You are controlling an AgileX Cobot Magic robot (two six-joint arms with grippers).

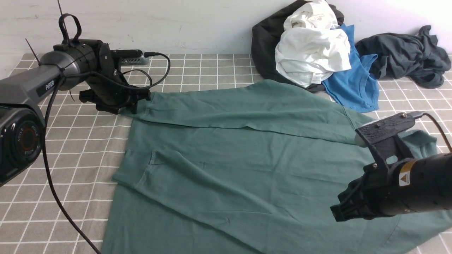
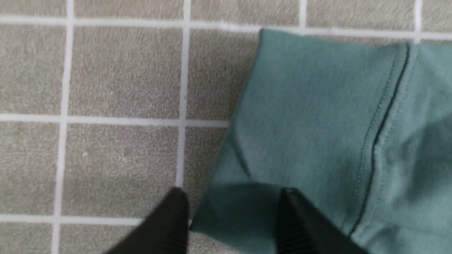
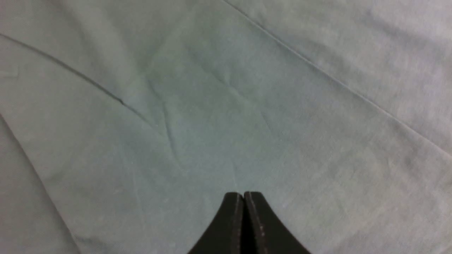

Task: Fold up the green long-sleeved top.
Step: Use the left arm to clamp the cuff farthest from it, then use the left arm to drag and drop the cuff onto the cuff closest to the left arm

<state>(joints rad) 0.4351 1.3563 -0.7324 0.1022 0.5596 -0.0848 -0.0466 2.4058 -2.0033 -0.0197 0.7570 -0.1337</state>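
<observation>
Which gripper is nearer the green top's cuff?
Left. The left gripper stands open, jaws either side of the cuff corner; the right gripper, shut, hangs over the top body, well away.

"piper" on left arm [image 1: 32, 84]; warning sticker [image 1: 406, 178] on right arm [image 1: 429, 183].

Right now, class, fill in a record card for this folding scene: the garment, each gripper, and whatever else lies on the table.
garment: green long-sleeved top, spread flat, one sleeve folded across its upper part
sleeve end: cuff lying on the checked cloth
left gripper: open, jaws either side of the cuff's corner
right gripper: shut, holding nothing, over the top's body
at the back: white garment, blue T-shirt, dark grey garment
</observation>
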